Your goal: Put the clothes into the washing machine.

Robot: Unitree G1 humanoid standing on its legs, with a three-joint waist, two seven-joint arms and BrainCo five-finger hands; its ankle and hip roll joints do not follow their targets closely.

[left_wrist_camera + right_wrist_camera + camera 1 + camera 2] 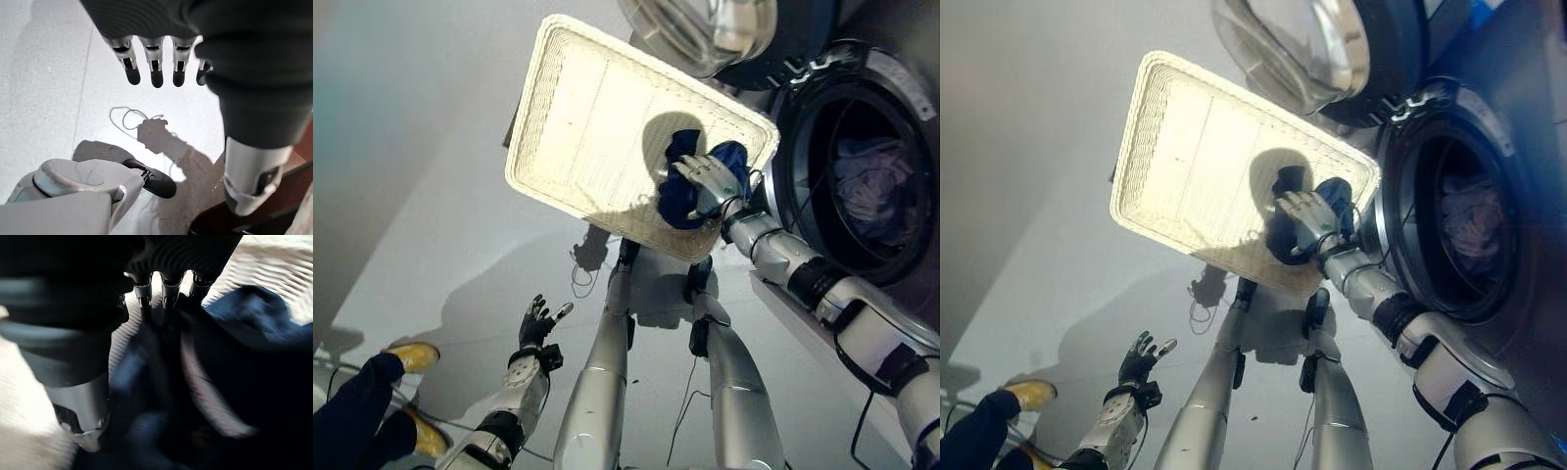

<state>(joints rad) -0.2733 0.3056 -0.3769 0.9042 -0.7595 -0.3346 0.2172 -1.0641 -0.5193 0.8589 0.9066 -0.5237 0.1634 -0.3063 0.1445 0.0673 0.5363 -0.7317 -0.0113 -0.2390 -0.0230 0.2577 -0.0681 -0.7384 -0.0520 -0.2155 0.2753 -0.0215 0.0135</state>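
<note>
One dark blue crumpled garment (690, 186) lies in the cream ribbed plastic basket (597, 127) — right hand (705, 179) fingers seemingly curled into it — left hand (536, 323) fingers loosely spread, empty.

A pale grey floor (431, 196) fills the left and centre of the frame, smooth and unevenly lit (bright light throws hard shadows across its lower middle). At lower left, a person's dark trouser leg (352, 411) and yellow shoes (411, 356).

arms (862, 323): silver-grey, black joint bands | hands (707, 179): silver fingers – dark tips – ribbed dark covers
</note>
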